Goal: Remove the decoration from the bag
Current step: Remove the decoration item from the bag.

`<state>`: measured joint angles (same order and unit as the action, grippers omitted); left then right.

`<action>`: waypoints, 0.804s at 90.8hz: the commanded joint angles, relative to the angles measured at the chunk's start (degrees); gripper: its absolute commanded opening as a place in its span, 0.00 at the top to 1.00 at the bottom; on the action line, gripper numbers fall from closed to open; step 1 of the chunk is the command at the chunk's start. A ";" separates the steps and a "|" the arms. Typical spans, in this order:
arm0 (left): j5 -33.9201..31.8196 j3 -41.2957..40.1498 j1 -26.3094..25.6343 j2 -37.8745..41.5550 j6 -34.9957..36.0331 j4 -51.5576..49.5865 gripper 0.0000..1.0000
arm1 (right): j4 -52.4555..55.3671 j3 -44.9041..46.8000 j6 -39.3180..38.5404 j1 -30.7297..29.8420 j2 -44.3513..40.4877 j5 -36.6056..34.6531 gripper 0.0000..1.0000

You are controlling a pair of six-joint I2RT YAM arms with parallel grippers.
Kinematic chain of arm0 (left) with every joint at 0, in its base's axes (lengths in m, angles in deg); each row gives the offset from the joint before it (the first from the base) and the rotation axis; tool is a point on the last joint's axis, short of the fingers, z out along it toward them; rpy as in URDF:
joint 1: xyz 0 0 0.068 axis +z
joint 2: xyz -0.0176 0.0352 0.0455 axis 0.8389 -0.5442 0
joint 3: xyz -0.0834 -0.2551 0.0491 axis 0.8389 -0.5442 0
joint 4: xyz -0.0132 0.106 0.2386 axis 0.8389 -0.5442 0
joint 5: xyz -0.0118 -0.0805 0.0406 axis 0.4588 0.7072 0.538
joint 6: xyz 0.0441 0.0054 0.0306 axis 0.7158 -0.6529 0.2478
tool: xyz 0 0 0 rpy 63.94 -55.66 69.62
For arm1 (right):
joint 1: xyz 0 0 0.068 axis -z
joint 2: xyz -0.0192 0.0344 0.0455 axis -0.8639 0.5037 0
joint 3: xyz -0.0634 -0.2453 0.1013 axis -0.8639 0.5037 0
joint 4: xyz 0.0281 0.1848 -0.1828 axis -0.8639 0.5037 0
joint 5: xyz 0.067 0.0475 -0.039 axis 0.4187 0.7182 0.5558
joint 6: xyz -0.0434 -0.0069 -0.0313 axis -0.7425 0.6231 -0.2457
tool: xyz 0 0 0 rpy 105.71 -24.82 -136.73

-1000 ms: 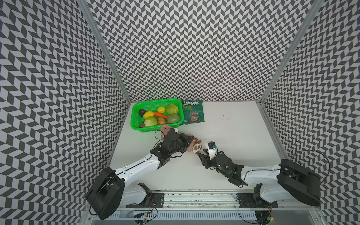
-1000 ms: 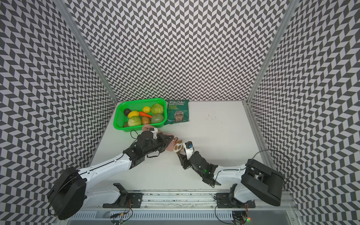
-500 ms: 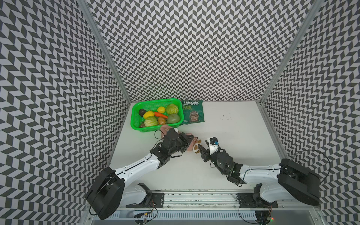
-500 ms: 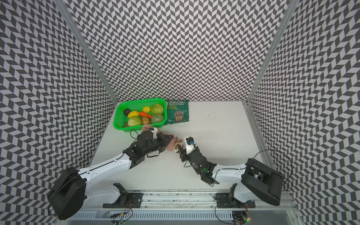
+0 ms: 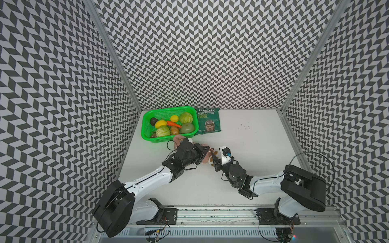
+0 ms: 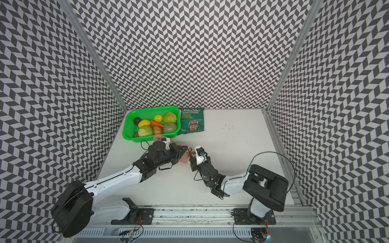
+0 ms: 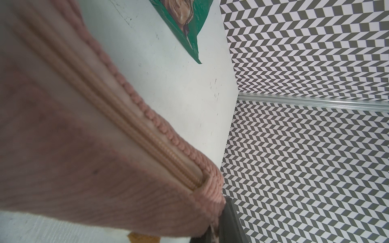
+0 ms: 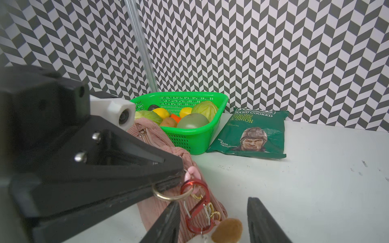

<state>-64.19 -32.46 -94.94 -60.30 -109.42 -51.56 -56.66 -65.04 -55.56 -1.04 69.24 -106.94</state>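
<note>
Pinches the gold ring (image 8: 166,197) at the end of the bag (image 8: 155,208) tight with the left gripper (image 8: 179,175). Holds the right gripper (image 8: 212,202) open on both sides of the toy (image 8: 226,230), clipped to that ring, well above the table (image 8: 294,189), near the basket (image 8: 189,134).

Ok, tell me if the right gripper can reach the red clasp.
Probably yes: the clasp sits uncovered by the bag, just ahead of the open right gripper, while the left gripper holds the bag.
</note>
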 commanded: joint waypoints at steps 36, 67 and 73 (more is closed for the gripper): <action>-0.49 2.02 -0.32 1.08 0.44 0.94 1.00 | -5.36 -3.43 -2.60 -0.55 6.16 -2.48 0.49; -0.56 2.01 -0.32 1.16 0.39 0.76 1.00 | -6.00 -5.12 -4.41 -0.55 9.31 -3.58 0.56; -0.57 2.01 -0.32 1.23 0.40 0.68 1.00 | -5.92 -5.24 -4.41 -0.55 9.56 -3.50 0.58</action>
<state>-64.24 -32.46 -94.94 -60.30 -109.44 -51.63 -59.37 -69.28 -59.17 -1.22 77.79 -109.50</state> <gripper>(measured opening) 0.065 0.430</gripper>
